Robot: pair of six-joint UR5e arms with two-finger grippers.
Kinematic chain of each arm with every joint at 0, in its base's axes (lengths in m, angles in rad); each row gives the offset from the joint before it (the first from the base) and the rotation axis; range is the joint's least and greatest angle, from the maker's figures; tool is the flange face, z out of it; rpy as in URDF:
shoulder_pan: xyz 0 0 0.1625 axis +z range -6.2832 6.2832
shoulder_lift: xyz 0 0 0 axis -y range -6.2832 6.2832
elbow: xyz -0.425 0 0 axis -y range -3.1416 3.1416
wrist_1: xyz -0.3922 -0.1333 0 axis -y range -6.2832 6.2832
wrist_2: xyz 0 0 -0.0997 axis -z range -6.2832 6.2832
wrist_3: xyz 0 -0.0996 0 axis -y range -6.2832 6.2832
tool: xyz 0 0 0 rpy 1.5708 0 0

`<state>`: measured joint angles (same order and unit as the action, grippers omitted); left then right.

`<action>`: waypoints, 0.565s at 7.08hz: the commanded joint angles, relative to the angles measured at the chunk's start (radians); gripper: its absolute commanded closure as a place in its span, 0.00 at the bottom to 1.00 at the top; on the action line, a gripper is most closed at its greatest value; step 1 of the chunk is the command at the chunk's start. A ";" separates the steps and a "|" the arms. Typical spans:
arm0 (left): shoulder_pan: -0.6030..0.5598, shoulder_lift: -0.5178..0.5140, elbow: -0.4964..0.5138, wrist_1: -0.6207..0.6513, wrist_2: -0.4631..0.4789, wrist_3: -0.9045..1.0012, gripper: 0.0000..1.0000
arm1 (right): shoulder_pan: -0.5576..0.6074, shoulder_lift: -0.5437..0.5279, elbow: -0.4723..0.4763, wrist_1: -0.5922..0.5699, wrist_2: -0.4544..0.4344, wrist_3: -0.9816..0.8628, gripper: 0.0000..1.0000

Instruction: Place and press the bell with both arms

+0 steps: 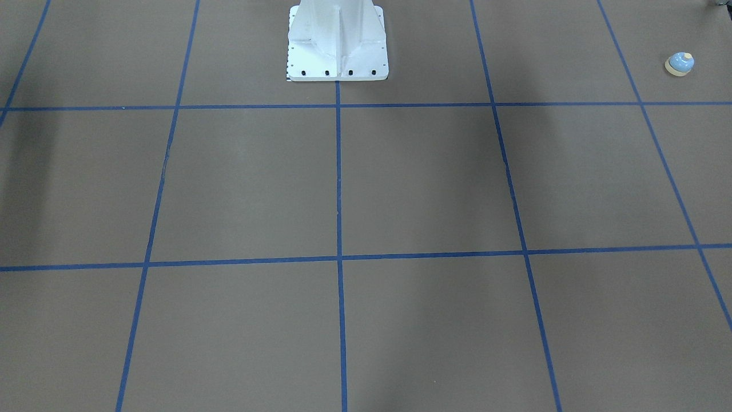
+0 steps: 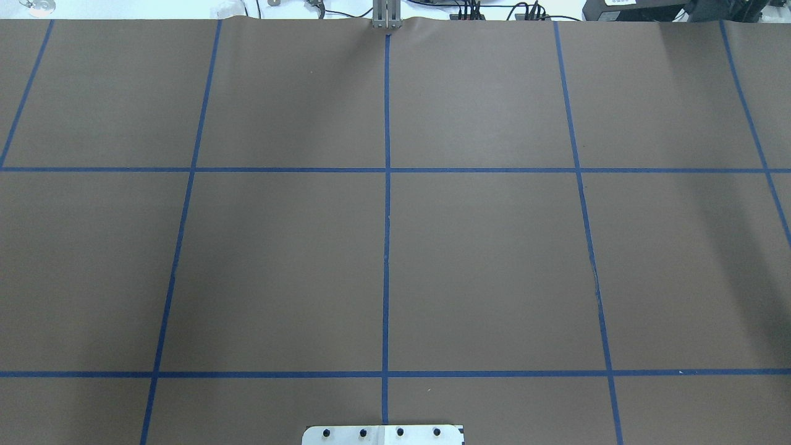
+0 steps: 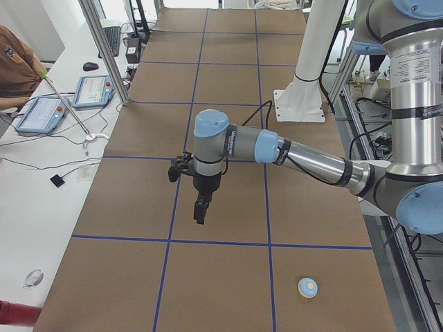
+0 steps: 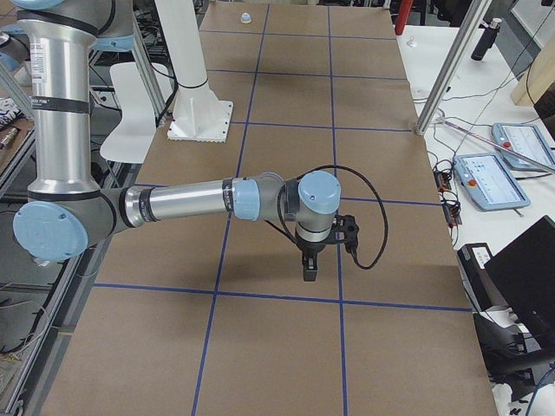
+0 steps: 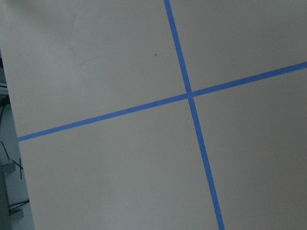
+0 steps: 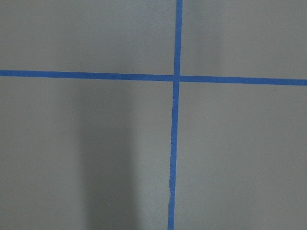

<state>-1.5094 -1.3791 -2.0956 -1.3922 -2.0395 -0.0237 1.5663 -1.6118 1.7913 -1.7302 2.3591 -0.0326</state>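
Note:
The light-blue bell (image 1: 680,63) with a cream button stands on the brown table near the corner on my left side. It also shows in the exterior left view (image 3: 309,287) and, far off, in the exterior right view (image 4: 245,17). My left gripper (image 3: 201,211) points down above the table, well away from the bell. My right gripper (image 4: 309,269) points down over the table near a blue tape line. I cannot tell whether either gripper is open or shut. Both wrist views show bare table and tape crossings, and the left one also the table's edge.
The white bolted pedestal (image 1: 337,51) stands at the robot's edge of the table, also in the overhead view (image 2: 383,434). Blue tape lines divide the brown table (image 2: 482,266) into squares. Tablets (image 4: 490,178) and cables lie on the white side bench.

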 commanded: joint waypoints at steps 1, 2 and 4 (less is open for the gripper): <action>0.008 0.122 -0.140 0.015 0.094 -0.214 0.00 | -0.002 -0.010 -0.004 -0.002 0.002 0.000 0.00; 0.032 0.176 -0.193 0.015 0.143 -0.357 0.00 | -0.002 -0.008 -0.006 -0.002 0.006 0.003 0.00; 0.154 0.251 -0.237 0.013 0.252 -0.744 0.00 | -0.002 -0.019 -0.001 -0.002 0.029 0.004 0.00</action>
<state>-1.4346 -1.1749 -2.3029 -1.3786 -1.8582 -0.5263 1.5648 -1.6236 1.7878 -1.7318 2.3715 -0.0289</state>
